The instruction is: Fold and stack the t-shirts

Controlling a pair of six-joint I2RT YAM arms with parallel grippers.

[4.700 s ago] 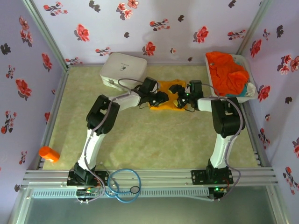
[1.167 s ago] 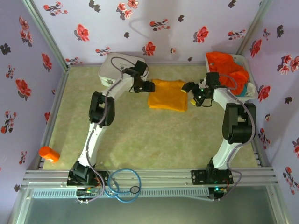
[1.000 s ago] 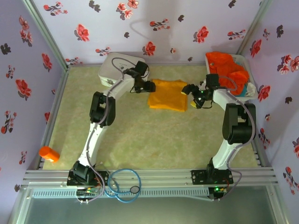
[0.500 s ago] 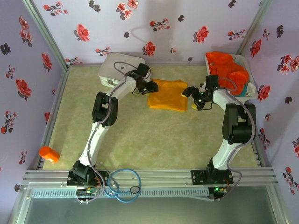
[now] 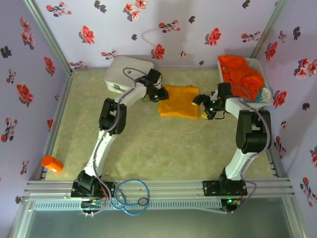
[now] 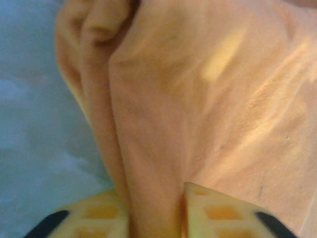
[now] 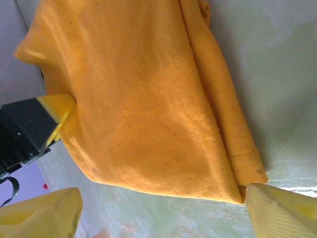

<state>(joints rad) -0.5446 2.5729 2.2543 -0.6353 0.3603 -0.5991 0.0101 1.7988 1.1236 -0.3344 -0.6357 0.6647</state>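
The left pincer (image 6: pixel 154 198) pinches the left edge of the yellow shirt (image 5: pixel 179 100) on the table (image 5: pixel 148 144), so the open right pincer (image 7: pixel 163 203), straddling its right edge, should catch every layer before lifting.

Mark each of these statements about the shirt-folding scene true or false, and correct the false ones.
1. The yellow t-shirt lies folded on the table, with one gripper at each side. True.
2. The right gripper is clamped shut on the shirt. False: its jaws stand wide open at the shirt's edge.
3. The red-orange t-shirt is heaped in the white basket at the far right. True.
4. The white case rests on top of the yellow t-shirt. False: it sits on the table to the shirt's left.
5. A fold of the yellow t-shirt runs between the left gripper's fingers. True.
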